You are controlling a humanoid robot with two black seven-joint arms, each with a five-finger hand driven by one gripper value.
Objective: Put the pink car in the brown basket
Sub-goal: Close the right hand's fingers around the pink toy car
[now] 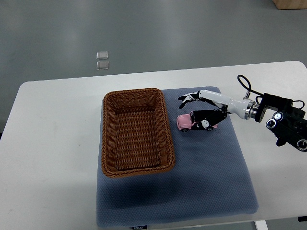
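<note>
A: Okay, top view — we've got the right hand (204, 111) coming in from the right edge, over the blue mat (211, 172) on the white table (53, 139).

B: Yep. Pink car (186, 121) sits on the mat, just right of the brown basket (136, 132), outside it, w/ its rear end under the hand.

A: Fingers? We see the black lower ones over the car's back half, not gripping it; upper white finger sticks out toward the left, free.

B: So reaching for the car, still down on the mat. Basket's upright, nothing inside.
</note>
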